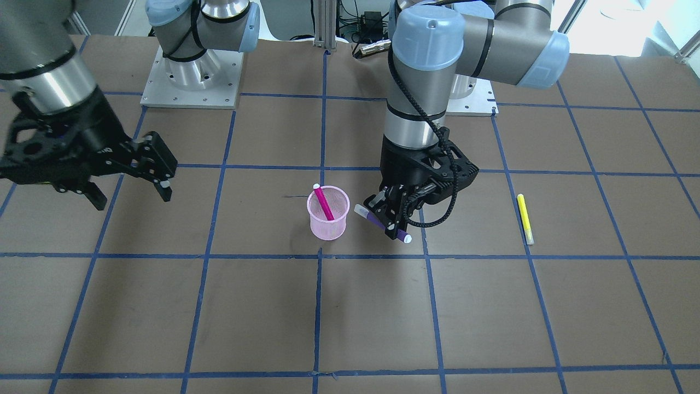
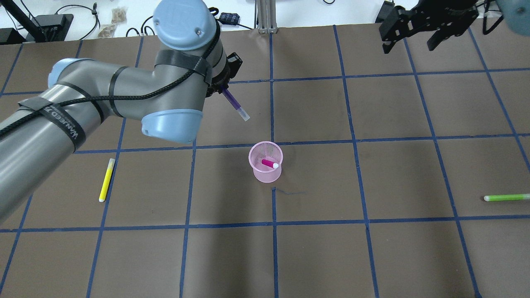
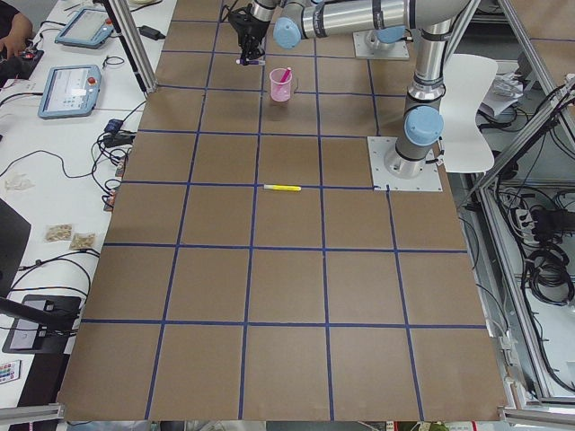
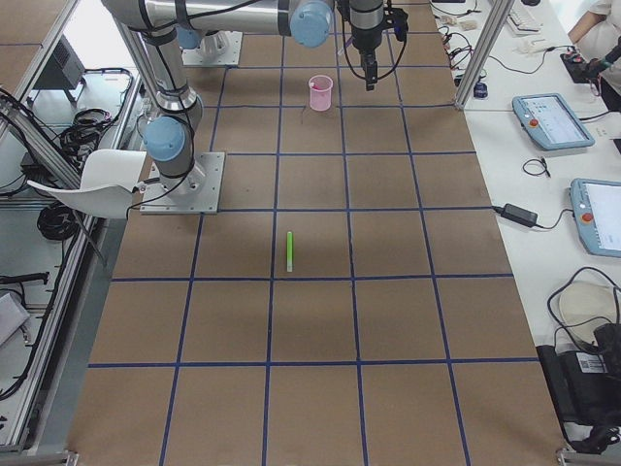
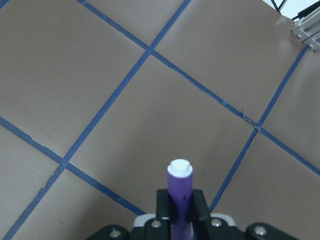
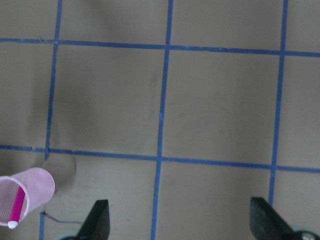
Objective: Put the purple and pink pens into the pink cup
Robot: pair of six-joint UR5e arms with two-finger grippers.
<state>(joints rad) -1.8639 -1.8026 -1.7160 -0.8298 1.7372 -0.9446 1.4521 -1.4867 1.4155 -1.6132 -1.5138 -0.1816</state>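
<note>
The pink mesh cup stands upright near the table's middle. A pink pen leans inside it. My left gripper is shut on the purple pen and holds it tilted above the table, beside the cup and apart from it. In the left wrist view the purple pen sits between the fingers. My right gripper is open and empty, well off to the cup's other side. The right wrist view shows the cup at its lower left.
A yellow pen lies on the table on my left side. A green pen lies on my right side. The table is brown with a blue tape grid. Both arm bases stand at my edge.
</note>
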